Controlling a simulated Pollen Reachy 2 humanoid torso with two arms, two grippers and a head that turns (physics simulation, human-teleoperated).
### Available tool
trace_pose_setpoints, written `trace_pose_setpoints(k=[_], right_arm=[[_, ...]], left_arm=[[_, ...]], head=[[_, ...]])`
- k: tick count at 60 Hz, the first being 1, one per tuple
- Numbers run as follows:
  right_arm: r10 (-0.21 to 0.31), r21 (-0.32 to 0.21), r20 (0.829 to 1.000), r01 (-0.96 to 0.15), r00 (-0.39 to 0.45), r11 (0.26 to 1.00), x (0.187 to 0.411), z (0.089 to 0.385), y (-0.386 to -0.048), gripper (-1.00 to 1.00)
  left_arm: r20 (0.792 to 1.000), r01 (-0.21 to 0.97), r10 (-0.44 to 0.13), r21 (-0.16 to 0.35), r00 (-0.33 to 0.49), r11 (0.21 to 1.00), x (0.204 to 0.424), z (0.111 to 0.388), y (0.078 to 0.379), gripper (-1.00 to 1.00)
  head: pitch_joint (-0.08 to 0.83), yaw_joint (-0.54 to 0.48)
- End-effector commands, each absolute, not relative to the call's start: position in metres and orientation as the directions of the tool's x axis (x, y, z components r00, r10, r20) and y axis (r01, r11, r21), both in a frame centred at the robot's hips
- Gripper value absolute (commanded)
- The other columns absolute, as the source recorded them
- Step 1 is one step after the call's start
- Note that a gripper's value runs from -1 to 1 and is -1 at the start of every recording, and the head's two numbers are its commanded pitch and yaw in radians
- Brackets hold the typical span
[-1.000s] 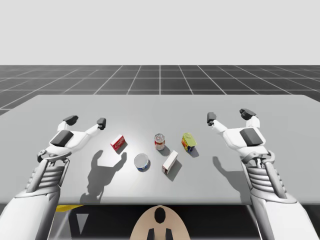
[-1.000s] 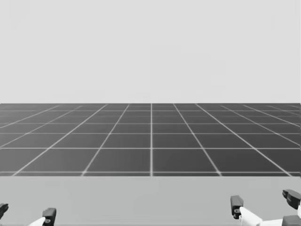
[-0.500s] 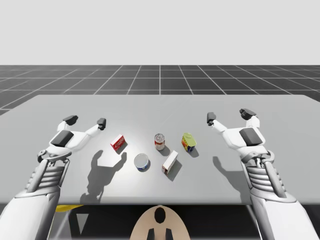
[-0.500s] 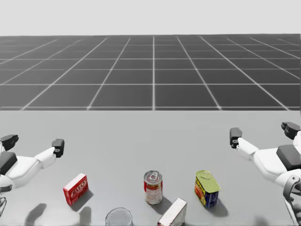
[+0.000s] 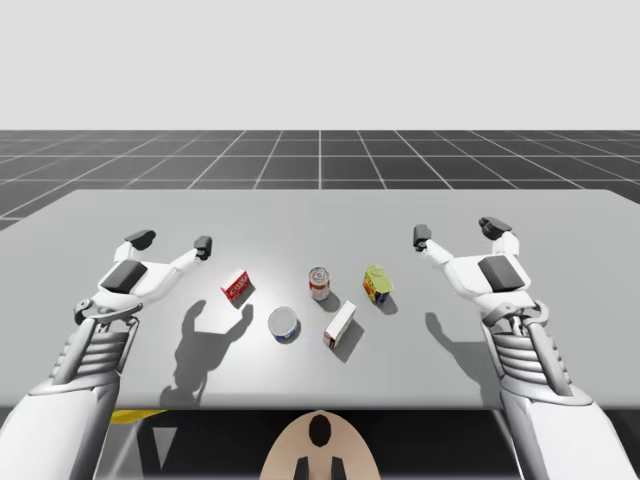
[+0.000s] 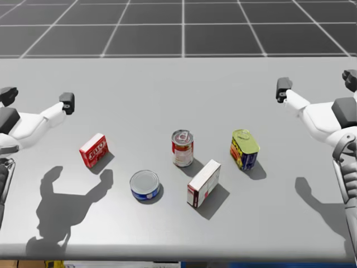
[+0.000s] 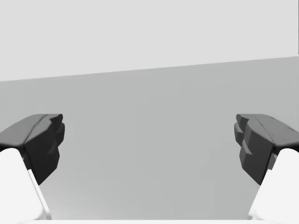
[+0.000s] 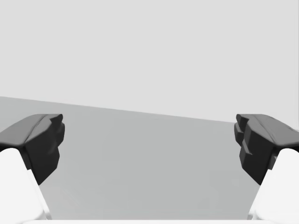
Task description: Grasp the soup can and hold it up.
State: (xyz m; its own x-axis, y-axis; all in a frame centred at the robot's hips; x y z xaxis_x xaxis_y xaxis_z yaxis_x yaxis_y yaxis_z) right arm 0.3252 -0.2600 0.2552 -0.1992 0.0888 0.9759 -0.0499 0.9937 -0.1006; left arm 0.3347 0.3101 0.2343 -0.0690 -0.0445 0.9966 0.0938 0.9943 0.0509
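The soup can (image 6: 182, 148) (image 5: 319, 283), red and white with a silver lid, stands upright in the middle of the grey table (image 6: 178, 84). My left gripper (image 5: 171, 241) (image 6: 37, 96) hovers open well to the left of it, above the table. My right gripper (image 5: 456, 231) (image 6: 318, 81) hovers open far to the can's right. In both wrist views the grippers (image 7: 149, 144) (image 8: 149, 144) have their dark fingers wide apart with nothing between them.
Around the soup can: a red box (image 6: 93, 150) to its left, a flat blue can (image 6: 144, 185) in front left, a white and red box (image 6: 204, 182) in front right, a yellow-green and blue tin (image 6: 244, 148) to its right.
My head has turned downward, so the table and the objects now sit higher in the head view. Neither arm nor any object has moved.
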Motion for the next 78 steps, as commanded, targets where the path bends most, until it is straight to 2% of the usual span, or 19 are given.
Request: trace_pose_setpoints(k=[1,10,16,24,35,41,52,61,69,78], right_arm=[[0.089,-0.1,0.976,-0.05,-0.198,0.994,0.325,0.255,-0.259,-1.0],[0.086,-0.098,0.976,-0.05,-0.199,0.994,0.325,0.255,-0.259,-1.0],[0.085,-0.096,0.976,-0.047,-0.199,0.994,0.325,0.255,-0.259,-1.0],[0.097,-0.105,0.977,-0.033,-0.189,0.994,0.329,0.251,-0.259,-1.0],[0.104,-0.112,0.976,-0.034,-0.191,0.993,0.329,0.251,-0.258,-1.0],[0.103,-0.111,0.977,-0.034,-0.188,0.993,0.33,0.25,-0.258,-1.0],[0.104,-0.112,0.977,-0.033,-0.185,0.993,0.33,0.249,-0.258,-1.0],[0.102,-0.11,0.978,-0.035,-0.184,0.993,0.33,0.249,-0.258,-1.0],[0.1,-0.108,0.978,-0.035,-0.185,0.994,0.33,0.25,-0.259,-1.0],[0.1,-0.108,0.978,-0.033,-0.185,0.994,0.33,0.25,-0.259,-1.0]], left_arm=[[0.997,0.101,-0.044,0.051,-0.07,0.994,0.333,0.236,0.309,-1.0],[0.998,0.135,-0.026,0.034,-0.061,0.99,0.324,0.245,0.304,-1.0],[1.0,0.202,-0.015,0.017,-0.01,0.979,0.314,0.253,0.295,-1.0],[0.998,0.344,-0.055,0.038,0.041,0.938,0.296,0.257,0.274,-1.0],[0.993,0.502,-0.049,-0.014,0.112,0.865,0.286,0.261,0.255,-1.0],[0.984,0.573,-0.067,-0.042,0.168,0.819,0.288,0.255,0.243,-1.0],[0.966,0.645,-0.155,-0.016,0.207,0.764,0.294,0.24,0.218,-1.0],[0.955,0.679,-0.188,-0.019,0.23,0.734,0.302,0.228,0.198,-1.0],[0.947,0.691,-0.187,-0.049,0.262,0.721,0.316,0.217,0.185,-1.0],[0.937,0.695,-0.204,-0.054,0.284,0.717,0.334,0.207,0.168,-1.0]], head=[[0.592,0.02],[0.598,0.02],[0.599,0.01],[0.607,-0.01],[0.625,-0.01],[0.631,0.0],[0.634,0.01],[0.633,0.01],[0.631,0.02],[0.638,0.02]])
